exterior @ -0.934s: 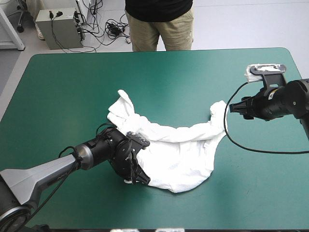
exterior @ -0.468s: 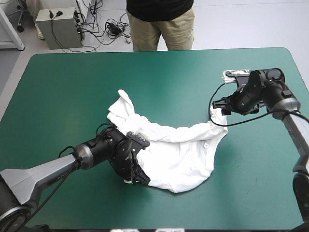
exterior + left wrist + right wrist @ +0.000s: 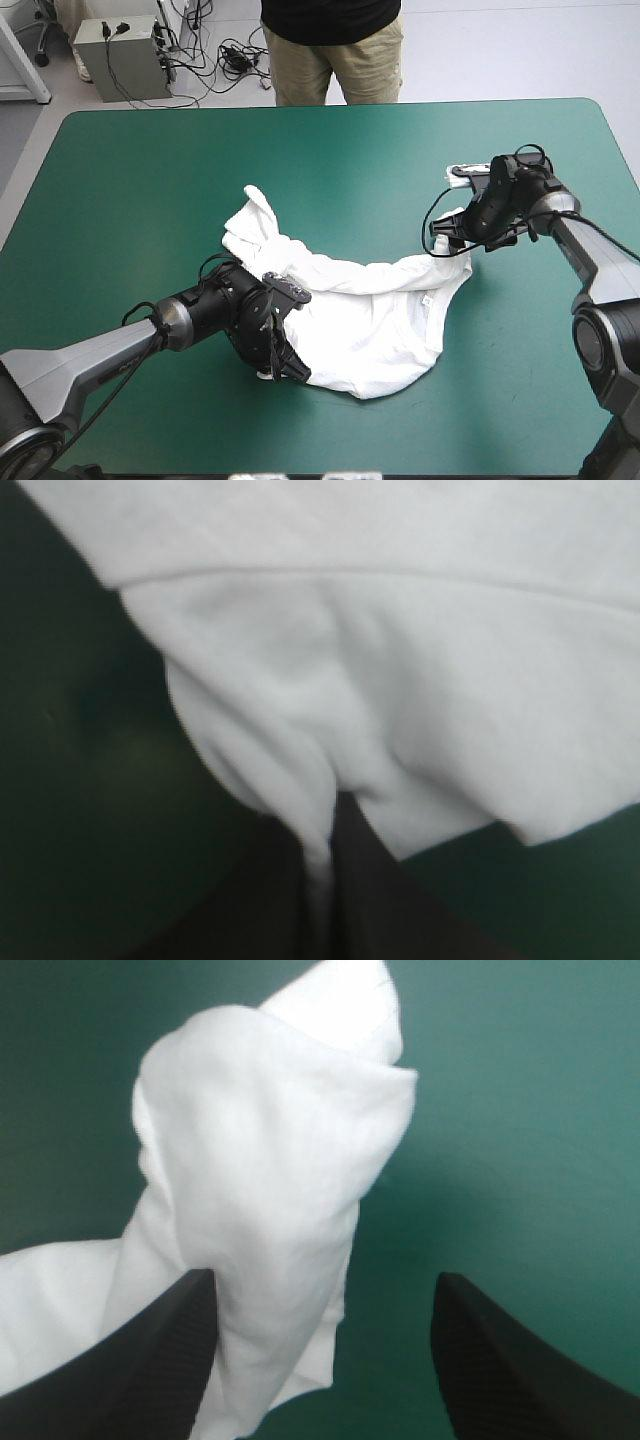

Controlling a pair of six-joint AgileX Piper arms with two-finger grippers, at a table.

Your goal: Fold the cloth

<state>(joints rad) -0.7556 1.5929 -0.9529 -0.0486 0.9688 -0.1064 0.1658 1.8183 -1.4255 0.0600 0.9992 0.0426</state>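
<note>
Very little of the fold is done. The T-shirt (image 3: pixel 370 310) lies rumpled around the middle of the bench (image 3: pixel 150 180), a little toward the near edge. It runs in a loose arc from a bunched, raised end on the left, through a wider slack body at the near side, to a narrow peak on the right. No part is laid flat, and no edge has been brought over onto another, so I judge this to be the spreading stage that comes before any fold. The left gripper (image 3: pixel 283 365) sits low at the near-left edge of the cloth, pinching it: in the left wrist view its jaws meet with a thin pleat of white fabric drawn up between them. The right gripper (image 3: pixel 445 235) is at the right-hand peak with nothing held. In the right wrist view its jaws stand wide apart, with the upright bunch of cloth just ahead of them, closer to one jaw than the other, and bare teal-green cover across the rest of the gap. Whether that bunch is a sleeve or a hem corner cannot be made out. Left to do, as I read it, are taking hold of the right end, pulling the T-shirt out smooth between both arms, laying it flat, and then all the folds themselves.
</note>
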